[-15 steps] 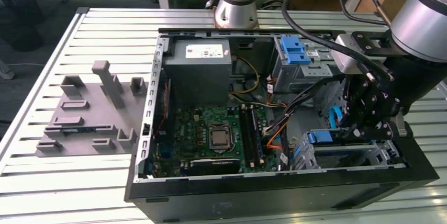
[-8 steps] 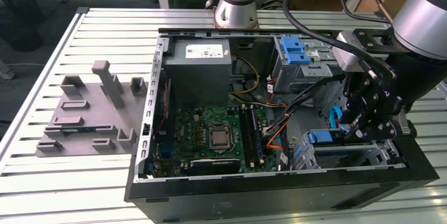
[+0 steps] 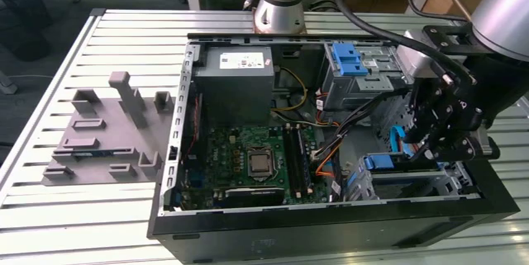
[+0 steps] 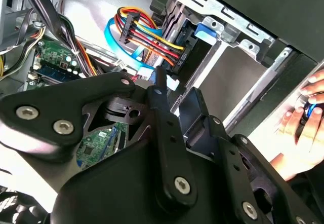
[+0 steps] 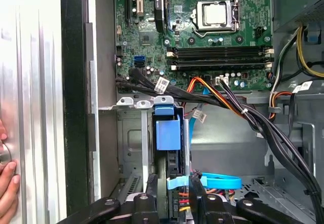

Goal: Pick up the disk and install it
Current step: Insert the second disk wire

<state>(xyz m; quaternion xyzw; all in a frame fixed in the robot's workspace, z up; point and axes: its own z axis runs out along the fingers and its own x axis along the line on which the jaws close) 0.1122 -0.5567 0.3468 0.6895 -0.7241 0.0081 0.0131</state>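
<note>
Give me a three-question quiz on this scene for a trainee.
1. Multiple choice: the gripper is over A) the power supply, B) the drive bay at the exterior view's right, C) the grey fixture.
2. True or false: the processor lies bare, with no cooler on it.
3. What colour is the bracket on the disk?
Key: 1 B; 2 true; 3 blue.

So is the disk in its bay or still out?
In. The disk stands on edge inside the metal bay, its blue bracket showing, with the claw right at it.
</note>
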